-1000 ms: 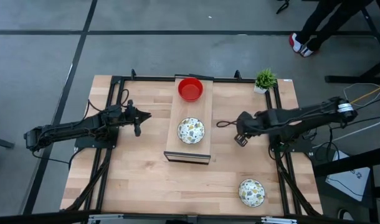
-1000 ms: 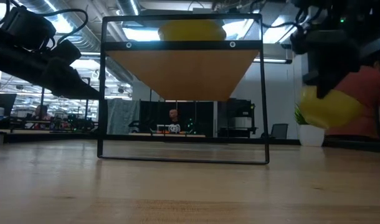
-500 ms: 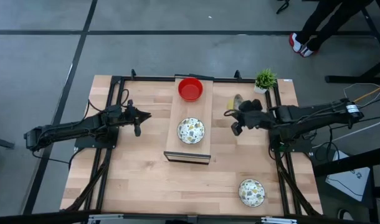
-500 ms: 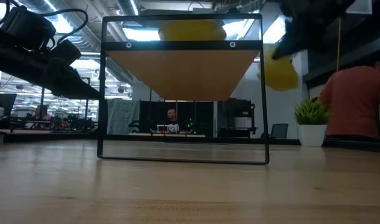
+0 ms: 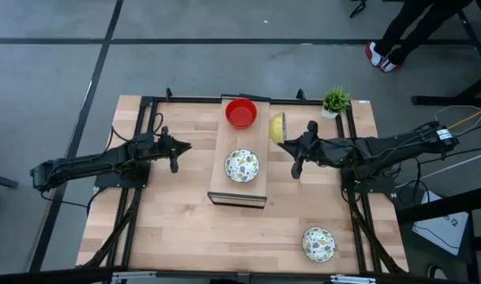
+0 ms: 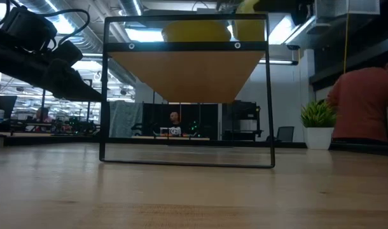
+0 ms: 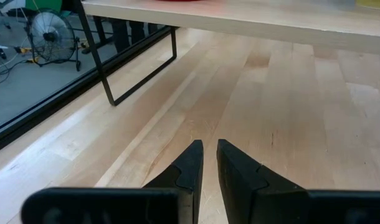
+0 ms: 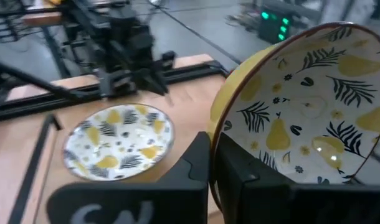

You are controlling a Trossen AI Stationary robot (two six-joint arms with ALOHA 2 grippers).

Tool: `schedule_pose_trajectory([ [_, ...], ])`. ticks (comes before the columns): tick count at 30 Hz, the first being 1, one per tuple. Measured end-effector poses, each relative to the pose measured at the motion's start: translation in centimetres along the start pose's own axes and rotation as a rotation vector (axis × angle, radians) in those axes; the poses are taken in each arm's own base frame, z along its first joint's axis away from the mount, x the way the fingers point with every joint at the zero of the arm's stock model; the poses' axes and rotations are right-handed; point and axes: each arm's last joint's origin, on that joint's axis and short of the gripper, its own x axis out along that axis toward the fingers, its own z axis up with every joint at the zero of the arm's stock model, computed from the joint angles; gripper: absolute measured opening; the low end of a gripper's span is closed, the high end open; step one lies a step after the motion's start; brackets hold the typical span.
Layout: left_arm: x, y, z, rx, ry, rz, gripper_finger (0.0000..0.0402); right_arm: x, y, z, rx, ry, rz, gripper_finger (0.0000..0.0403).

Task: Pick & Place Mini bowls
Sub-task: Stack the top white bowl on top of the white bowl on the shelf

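Observation:
My right gripper point(image 5: 289, 139) is up above the table, just right of the raised wooden stand point(image 5: 239, 193), shut on a mini bowl point(image 5: 277, 128) that is yellow outside and white with a pear-and-leaf pattern inside point(image 8: 308, 106). A red mini bowl point(image 5: 240, 113) sits on the stand's far end, and a patterned mini bowl point(image 5: 241, 166) sits on its middle. Another patterned mini bowl point(image 5: 318, 243) rests on the table near the front right. My left gripper point(image 7: 209, 149) waits low at the table's left, its fingers almost together with nothing between them. My right gripper pinches the bowl's rim point(image 8: 216, 144) between its two fingers, one finger point(image 8: 199, 165) on the yellow outside and the other point(image 8: 243, 180) inside the bowl. The fingers reach nearly level from the table's right. The bowl stands on edge, lifted clear of table and stand.
A small potted plant point(image 5: 335, 100) stands at the far right corner. The stand's black frame point(image 6: 187, 162) rests on the table's middle. Bare wood lies at the front left. A person in red point(image 6: 362, 105) is beyond the table's right.
My right gripper has risen and moved toward the far edge and the stand, tipping from pointing downward to nearly level while rolling. The held bowl has come up with it, from hanging below the gripper to standing on edge beside the stand's far end.

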Motion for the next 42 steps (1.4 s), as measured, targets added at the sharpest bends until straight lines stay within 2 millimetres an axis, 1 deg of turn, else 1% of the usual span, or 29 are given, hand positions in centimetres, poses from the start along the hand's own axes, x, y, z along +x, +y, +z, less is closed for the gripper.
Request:
schedule_pose_trajectory([
  [8, 0.0, 0.0, 0.0, 0.0, 0.0, 0.0, 0.0043, -0.7, 1.1, 0.0, -0.173, -0.02, 0.071, 0.0011],
  [11, 0.0, 0.0, 0.0, 0.0, 0.0, 0.0, 0.0043, -0.6, 1.6, 0.2, -0.222, -0.045, 0.088, 0.0011],
  [14, 0.0, 0.0, 0.0, 0.0, 0.0, 0.0, 0.0043, -0.2, 2.2, 0.1, -0.309, -0.067, 0.137, 0.0011],
  [18, 0.0, 0.0, 0.0, 0.0, -0.001, 0.0, 0.0043, 0.7, 3.0, -0.2, -0.415, -0.079, 0.157, 0.0013],
  [23, 0.0, 0.0, 0.0, 0.0, 0.0, 0.0, 0.0043, 1.6, 3.8, -0.3, -0.474, -0.078, 0.155, 0.0013],
  [27, 0.0, 0.0, 0.0, 0.0, 0.0, 0.0, 0.0043, 2.1, 5.4, 0.8, -0.504, -0.073, 0.181, 0.0013],
  [30, 0.0, 0.0, 0.0, 0.0, 0.0, 0.0, 0.0043, 2.4, 6.7, 2.3, -0.535, -0.05, 0.202, 0.0013],
  [34, 0.0, 0.0, 0.0, 0.0, 0.0, 0.0, 0.0043, 2.7, 8.1, 4.3, -0.566, 0.029, 0.223, 0.0013],
  [38, 0.0, 0.0, 0.0, 0.0, 0.0, 0.0, 0.0043, 3.0, 8.8, 5.8, -0.571, 0.132, 0.224, 0.0013],
  [42, 0.0, 0.0, 0.0, 0.0, 0.0, 0.0, 0.0043, 3.2, 9.1, 6.8, -0.576, 0.224, 0.215, 0.0013],
])
